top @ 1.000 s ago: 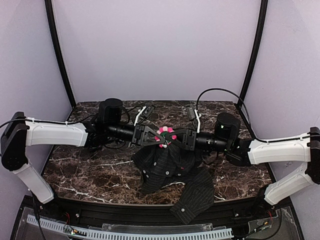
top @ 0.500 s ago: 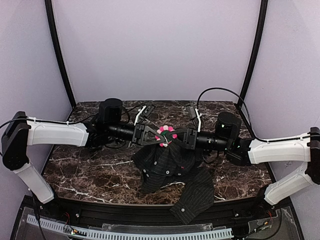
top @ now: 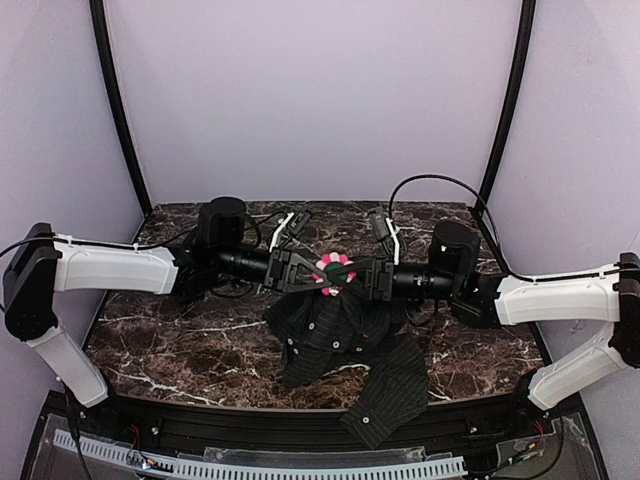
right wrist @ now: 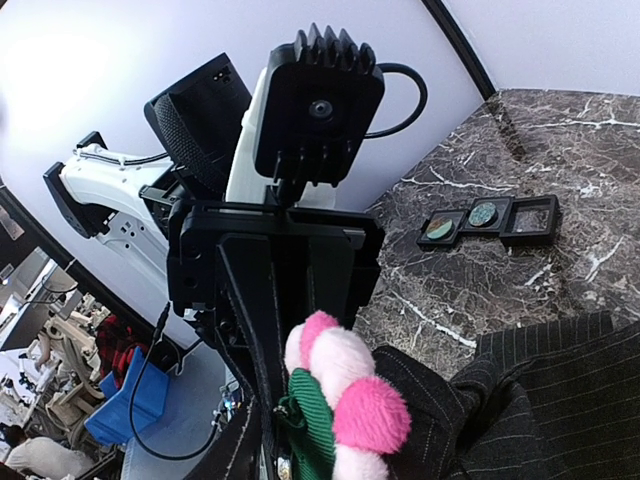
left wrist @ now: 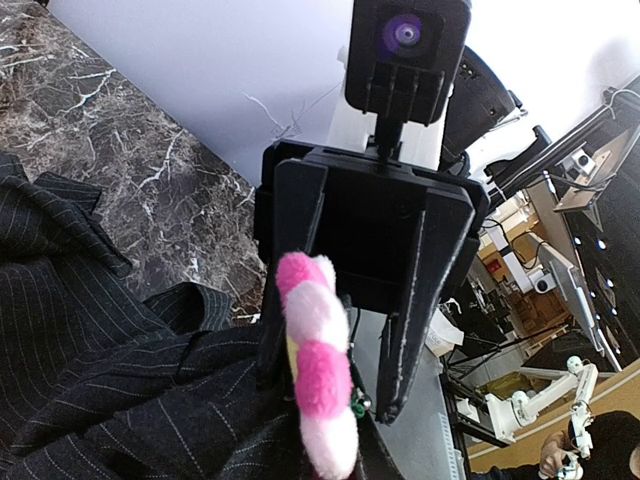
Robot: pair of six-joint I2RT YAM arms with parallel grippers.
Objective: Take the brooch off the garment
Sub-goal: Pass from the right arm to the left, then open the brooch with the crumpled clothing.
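Observation:
The brooch (top: 333, 271), pink petals round a green centre, is held up in mid-air between my two grippers. The dark pinstriped garment (top: 335, 330) hangs from it down to the table. My left gripper (top: 322, 283) comes in from the left. In the right wrist view one of its fingers (right wrist: 245, 350) presses the green face of the brooch (right wrist: 360, 390); the other is hidden. My right gripper (top: 348, 284) comes in from the right. In the left wrist view its fingers (left wrist: 415, 300) straddle the brooch (left wrist: 318, 370), with a gap showing beside it.
Three small black square trays (right wrist: 485, 222) lie in a row on the marble table (top: 180, 340) behind the garment. One garment sleeve (top: 385, 400) hangs over the table's near edge. Cables (top: 440, 185) loop above the right wrist.
The brooch and the left gripper tip are at about the same height as before. The right wrist has shifted up and a little left. The garment still hangs as before.

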